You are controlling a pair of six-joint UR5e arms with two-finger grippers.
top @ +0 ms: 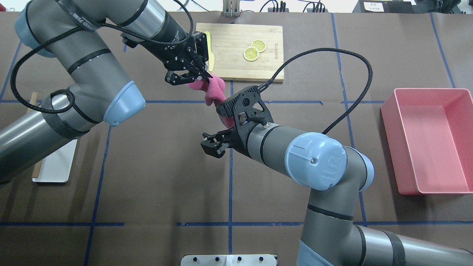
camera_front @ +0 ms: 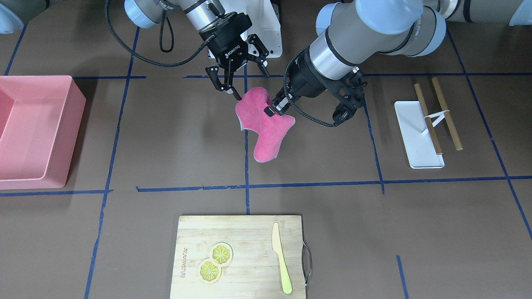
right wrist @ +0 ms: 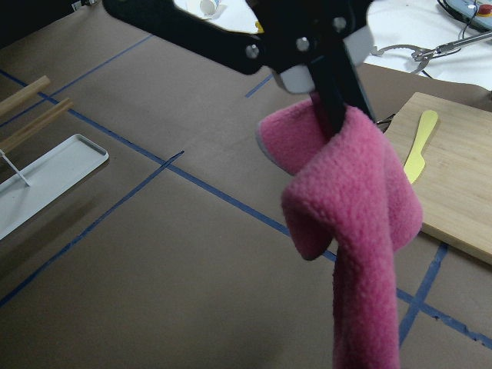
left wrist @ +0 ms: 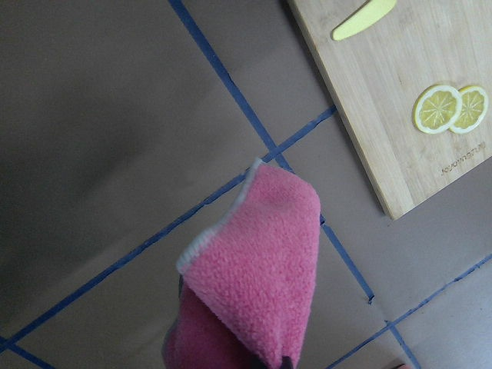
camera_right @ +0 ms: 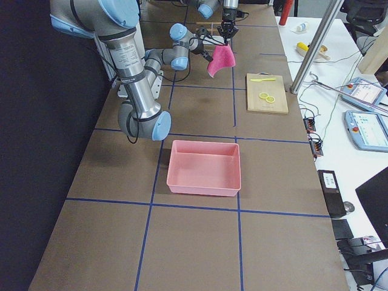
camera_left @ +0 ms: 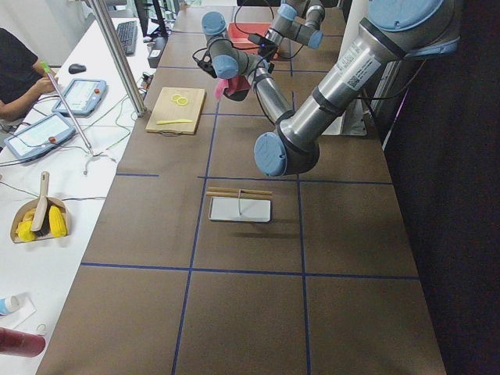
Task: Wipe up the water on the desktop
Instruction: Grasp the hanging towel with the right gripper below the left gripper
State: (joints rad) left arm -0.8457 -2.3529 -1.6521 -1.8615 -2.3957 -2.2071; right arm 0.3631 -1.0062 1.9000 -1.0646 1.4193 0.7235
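Gripping the pink cloth (camera_front: 262,128) part-way along its length, my left fingers (camera_front: 271,110) are closed tight on the fabric. The cloth hangs folded from them in the air, clear of the worktop (camera_front: 174,137). My right fingers (camera_front: 235,92) are spread wide: one fingertip touches the cloth's upper edge, the other stands apart from it, and nothing is clamped between them. The worktop is dark brown, crossed by blue tape lines (camera_front: 247,195), and lies flat beneath both my arms. The cloth is suspended over the worktop's middle, above a tape line that runs straight away from me. I cannot tell from any view where water lies on the surface. At the edge of the worktop farthest from me rests a bamboo cutting board (camera_front: 249,245). It carries two overlapping lemon slices (camera_front: 221,253) and a yellow knife (camera_front: 282,265), which lies near the slices but apart from them. Well off to my right sits a pink tub (camera_front: 50,176). Well off to my left lies a white tray (camera_front: 415,141), with two brown sticks (camera_front: 448,116) propped across a small white rack (camera_front: 436,119) that stands on the tray.
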